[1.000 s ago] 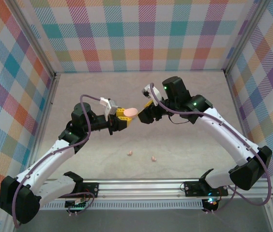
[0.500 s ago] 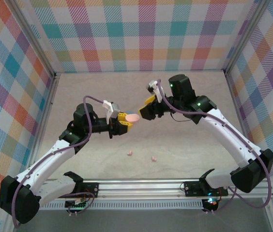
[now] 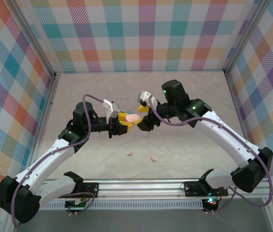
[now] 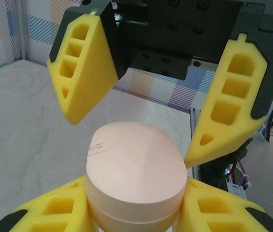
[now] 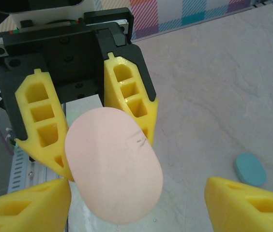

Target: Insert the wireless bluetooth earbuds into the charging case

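Above the middle of a pale marbled tabletop (image 3: 102,92), two robot arms meet nose to nose. The left gripper (image 3: 128,120) is clamped on a pale pink oval plastic charging case (image 3: 134,117), holding it clear of the surface with its lid closed.

The left wrist camera shows the case (image 4: 135,176) wedged between the left gripper's yellow foam fingers (image 4: 54,212), one on each side of its lower half. A faint dark scuff marks the flat top.

The right gripper (image 3: 142,123) faces it with its fingers spread wide, straddling the case rather than gripping it. In the left wrist view, one right finger (image 4: 85,67) hangs clear above the case's left shoulder. The tip of the other (image 4: 233,101) comes down just beside the rim, and contact there cannot be told.

From the right wrist, the case (image 5: 113,166) stands face-on between the left gripper's two fingers (image 5: 129,96). The right gripper's own fingertips (image 5: 252,205) sit far apart at the bottom corners.

Two tiny pale pink plastic earbuds (image 3: 130,153) (image 3: 153,158) lie loose on the table toward the near edge, between the arm bases and well apart from the raised case.

A light blue oval plastic piece (image 5: 249,169) rests flat on the table in the right wrist view — whether it is a case or a bud cannot be told.
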`<state>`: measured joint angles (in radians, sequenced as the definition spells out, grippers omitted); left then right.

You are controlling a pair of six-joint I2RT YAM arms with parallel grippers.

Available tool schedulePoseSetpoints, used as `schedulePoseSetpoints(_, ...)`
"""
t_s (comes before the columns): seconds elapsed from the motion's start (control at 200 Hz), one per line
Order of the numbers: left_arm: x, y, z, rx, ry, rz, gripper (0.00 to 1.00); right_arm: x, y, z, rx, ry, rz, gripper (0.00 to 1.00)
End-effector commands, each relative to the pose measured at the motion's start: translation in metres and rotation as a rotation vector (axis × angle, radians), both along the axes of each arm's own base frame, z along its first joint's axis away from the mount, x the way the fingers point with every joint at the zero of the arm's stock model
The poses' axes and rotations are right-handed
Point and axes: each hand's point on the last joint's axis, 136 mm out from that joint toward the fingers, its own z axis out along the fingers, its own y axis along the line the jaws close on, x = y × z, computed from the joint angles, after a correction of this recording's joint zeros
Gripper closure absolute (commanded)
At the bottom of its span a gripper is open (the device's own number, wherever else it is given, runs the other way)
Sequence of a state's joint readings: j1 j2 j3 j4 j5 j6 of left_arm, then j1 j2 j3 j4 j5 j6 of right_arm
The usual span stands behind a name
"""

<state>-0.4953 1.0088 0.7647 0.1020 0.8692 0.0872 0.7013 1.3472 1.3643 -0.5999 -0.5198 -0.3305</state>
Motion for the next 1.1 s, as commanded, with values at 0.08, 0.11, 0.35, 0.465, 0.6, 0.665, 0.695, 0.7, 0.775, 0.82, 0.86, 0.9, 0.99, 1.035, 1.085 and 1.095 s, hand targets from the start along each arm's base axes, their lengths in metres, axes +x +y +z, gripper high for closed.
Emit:
schedulePoseSetpoints(0.08,-0.006,-0.003,0.013,-0.013,-0.026,-0.045,0.89,0.014,0.002,0.011,-0.004,-0.052,-0.045,0.28)
schedulePoseSetpoints(0.11,-0.006,-0.004,0.013,-0.014,-0.025,-0.05,0.89,0.018,0.002,0.011,-0.011,-0.05,-0.061,0.29)
schedulePoseSetpoints(0.35,-0.01,-0.005,0.011,-0.014,-0.012,-0.074,0.89,0.041,0.0,0.019,-0.029,-0.061,-0.178,0.3)
schedulePoseSetpoints(0.465,-0.011,-0.005,0.008,-0.01,-0.005,-0.073,0.9,0.049,0.001,0.025,-0.023,-0.06,-0.213,0.3)
schedulePoseSetpoints(0.6,-0.012,-0.004,0.007,-0.006,-0.007,-0.068,0.9,0.059,0.0,0.028,-0.027,-0.067,-0.259,0.3)
schedulePoseSetpoints(0.665,-0.013,-0.003,0.008,-0.006,-0.012,-0.064,0.9,0.063,0.0,0.027,-0.03,-0.069,-0.275,0.3)
schedulePoseSetpoints(0.695,-0.013,-0.002,0.008,-0.006,-0.014,-0.061,0.9,0.065,0.0,0.027,-0.031,-0.068,-0.279,0.29)
schedulePoseSetpoints(0.7,-0.013,-0.002,0.008,-0.005,-0.013,-0.062,0.9,0.065,0.0,0.027,-0.031,-0.068,-0.279,0.3)
schedulePoseSetpoints(0.775,-0.012,-0.002,0.008,-0.002,-0.021,-0.051,0.9,0.065,0.0,0.027,-0.032,-0.06,-0.283,0.29)
schedulePoseSetpoints(0.82,-0.01,-0.001,0.007,0.002,-0.022,-0.038,0.9,0.064,0.001,0.028,-0.026,-0.051,-0.278,0.29)
schedulePoseSetpoints(0.86,-0.008,-0.001,0.006,0.006,-0.02,-0.029,0.9,0.062,0.002,0.028,-0.019,-0.04,-0.271,0.29)
schedulePoseSetpoints(0.9,-0.006,-0.001,0.004,0.009,-0.015,-0.021,0.9,0.059,0.003,0.027,-0.013,-0.026,-0.263,0.29)
schedulePoseSetpoints(0.99,-0.002,0.0,0.002,0.018,-0.005,0.002,0.9,0.055,0.005,0.025,0.001,0.009,-0.252,0.29)
schedulePoseSetpoints(1.035,0.0,0.0,0.001,0.022,0.0,0.014,0.9,0.053,0.007,0.023,0.006,0.031,-0.247,0.29)
schedulePoseSetpoints(1.085,0.002,0.002,-0.002,0.033,0.006,0.035,0.9,0.05,0.008,0.021,0.011,0.057,-0.242,0.29)
schedulePoseSetpoints(1.095,0.002,0.002,-0.002,0.034,0.006,0.037,0.9,0.05,0.008,0.021,0.012,0.062,-0.242,0.29)
